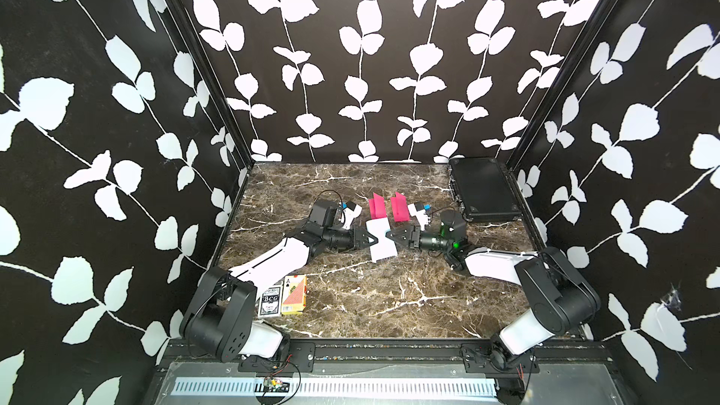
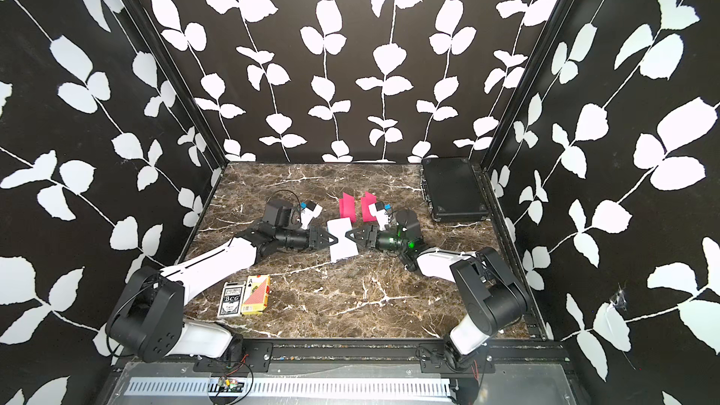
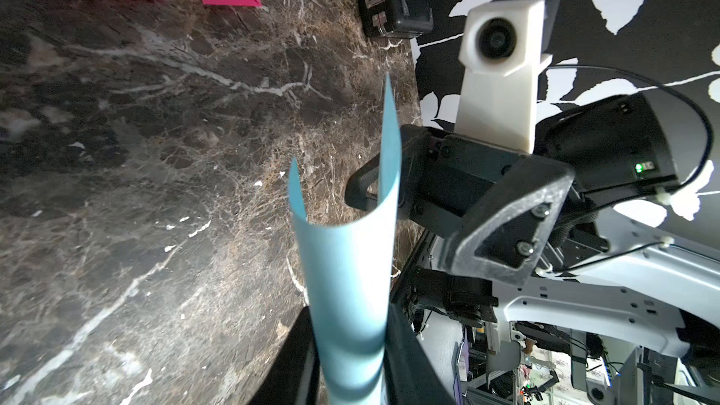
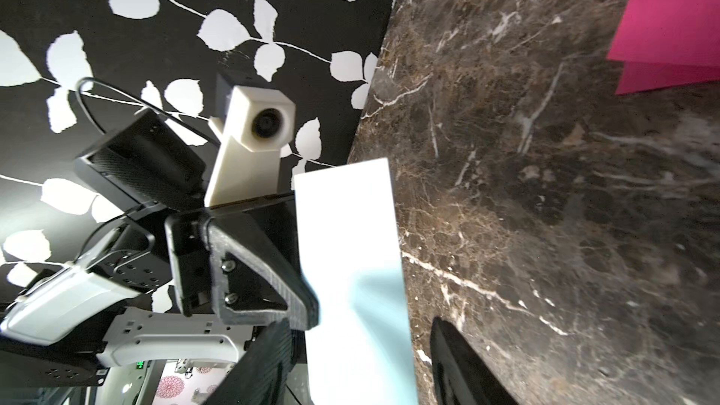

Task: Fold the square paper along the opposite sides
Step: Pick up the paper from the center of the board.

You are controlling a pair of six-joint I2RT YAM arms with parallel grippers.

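Note:
A pale blue-white paper [image 1: 382, 241] [image 2: 343, 241] sits mid-table, bent over on itself into a loop. My left gripper [image 1: 375, 240] [image 2: 333, 240] reaches in from the left and is shut on the paper's left edge. In the left wrist view the curled paper [image 3: 346, 266] runs out from between that gripper [image 3: 348, 360]. My right gripper [image 1: 388, 234] [image 2: 348, 234] faces it from the right. In the right wrist view the paper [image 4: 346, 235] lies between this gripper's [image 4: 362, 360] open jaws, and one finger [image 4: 456, 360] stands clear of the sheet.
Two pink folded papers [image 1: 377, 206] [image 1: 399, 208] stand just behind the grippers. A black case [image 1: 481, 188] lies at the back right corner. Two card decks [image 1: 271, 300] [image 1: 295, 294] rest near the left arm's base on the marble table [image 1: 389, 298].

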